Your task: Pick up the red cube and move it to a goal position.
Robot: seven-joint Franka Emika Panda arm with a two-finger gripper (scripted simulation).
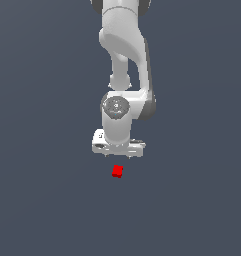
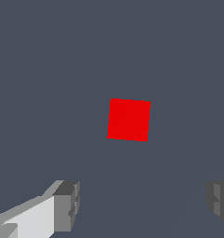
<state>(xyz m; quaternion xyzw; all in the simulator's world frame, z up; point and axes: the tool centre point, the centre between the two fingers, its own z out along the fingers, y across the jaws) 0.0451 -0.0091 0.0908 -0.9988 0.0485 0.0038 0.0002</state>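
Observation:
The red cube (image 1: 117, 171) lies on the dark grey floor, small and bright, a short way below the white gripper (image 1: 118, 150) in the exterior view. The arm comes down from the top of that view, and the gripper hangs above the cube without touching it. In the wrist view the red cube (image 2: 129, 119) shows its top face as a slightly turned square. Two grey fingertips (image 2: 67, 204) stand far apart, and the gripper (image 2: 143, 204) is open with nothing between them. The cube lies beyond the gap between the fingers. No goal marker shows.
A plain dark grey floor (image 1: 42, 200) fills both views around the cube. The robot's white arm (image 1: 124, 45) rises behind the gripper.

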